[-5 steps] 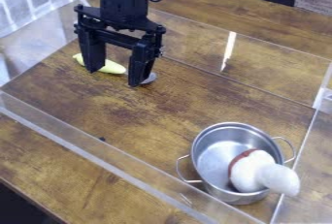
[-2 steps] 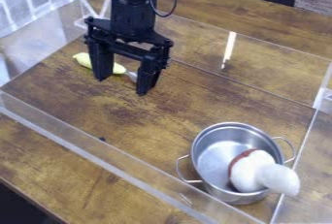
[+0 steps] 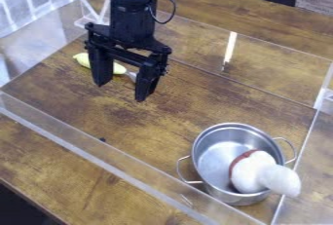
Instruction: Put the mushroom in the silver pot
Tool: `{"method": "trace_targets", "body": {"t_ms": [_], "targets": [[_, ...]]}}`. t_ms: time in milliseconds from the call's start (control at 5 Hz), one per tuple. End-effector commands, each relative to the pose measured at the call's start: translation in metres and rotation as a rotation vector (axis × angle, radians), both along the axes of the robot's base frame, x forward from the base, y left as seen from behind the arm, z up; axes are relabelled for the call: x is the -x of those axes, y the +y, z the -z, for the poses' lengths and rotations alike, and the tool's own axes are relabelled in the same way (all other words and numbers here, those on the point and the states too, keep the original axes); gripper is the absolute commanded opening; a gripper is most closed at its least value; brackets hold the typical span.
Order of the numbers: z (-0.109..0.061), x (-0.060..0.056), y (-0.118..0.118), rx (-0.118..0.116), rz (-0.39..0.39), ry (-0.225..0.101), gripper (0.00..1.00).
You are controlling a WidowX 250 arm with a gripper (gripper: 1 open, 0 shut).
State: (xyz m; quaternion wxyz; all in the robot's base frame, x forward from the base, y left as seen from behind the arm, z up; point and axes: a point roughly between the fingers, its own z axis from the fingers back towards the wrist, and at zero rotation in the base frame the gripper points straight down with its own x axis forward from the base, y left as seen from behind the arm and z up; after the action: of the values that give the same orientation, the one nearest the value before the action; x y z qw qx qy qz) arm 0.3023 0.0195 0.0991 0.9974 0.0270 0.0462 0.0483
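The mushroom [image 3: 258, 174] lies in the silver pot [image 3: 208, 149] at the lower right, its white cap with a thin reddish-brown band inside and its white stem resting over the right rim. My gripper [image 3: 121, 83] hangs well to the upper left of the pot, above the wooden table. Its two black fingers [image 3: 101, 76] point down and stand apart, open, with nothing between them.
A yellow-handled spoon [image 3: 86, 61] lies partly hidden behind the gripper at the left. Clear acrylic walls [image 3: 130, 175] box in the wooden table [image 3: 208, 93]; a low one runs across the front. A small pale upright streak of light shows on the clear back wall.
The gripper has shifted slightly right and toward the front, staying open. The mushroom and pot have not moved.
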Motion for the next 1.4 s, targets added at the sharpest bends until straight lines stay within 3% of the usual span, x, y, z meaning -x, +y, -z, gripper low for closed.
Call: {"method": "trace_targets", "body": {"t_ms": [0, 400, 800, 1200], "targets": [[-0.022, -0.006, 0.004, 0.006, 0.036, -0.070, 1.00], [-0.026, -0.011, 0.002, 0.009, 0.074, -0.070, 1.00], [-0.024, -0.016, 0.023, 0.006, -0.048, -0.058, 1.00], [-0.037, -0.016, 0.006, 0.007, -0.115, -0.037, 1.00]]}}
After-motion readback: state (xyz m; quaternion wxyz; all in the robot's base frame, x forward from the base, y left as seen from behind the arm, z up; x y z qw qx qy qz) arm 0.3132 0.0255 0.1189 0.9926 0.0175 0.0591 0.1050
